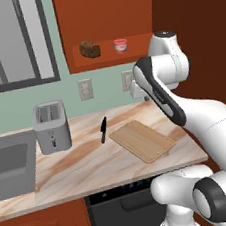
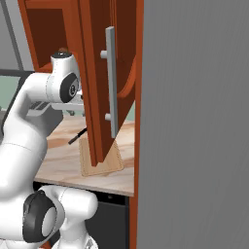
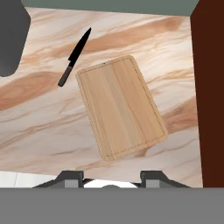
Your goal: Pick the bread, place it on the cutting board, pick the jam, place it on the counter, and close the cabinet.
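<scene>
The bread (image 1: 90,49) and the pink jam (image 1: 121,45) sit side by side on the shelf of the open cabinet (image 1: 107,15). Its door (image 2: 95,73), with a long grey handle (image 2: 111,82), swings out toward the right base camera. The cutting board (image 1: 142,141) (image 3: 120,107) lies bare on the counter (image 1: 81,164), partly hidden behind the door in the right base view. My gripper (image 3: 113,177) hangs high above the board's near edge, pointing down, open with nothing between its fingers. In the left base view the arm covers most of the hand.
A black knife (image 1: 103,130) (image 3: 74,57) lies just left of the board. A grey toaster (image 1: 52,126) stands farther left, beside a sink (image 1: 8,166). A dark red wall (image 3: 210,87) bounds the counter on the right. Outlets (image 1: 85,89) are on the green wall.
</scene>
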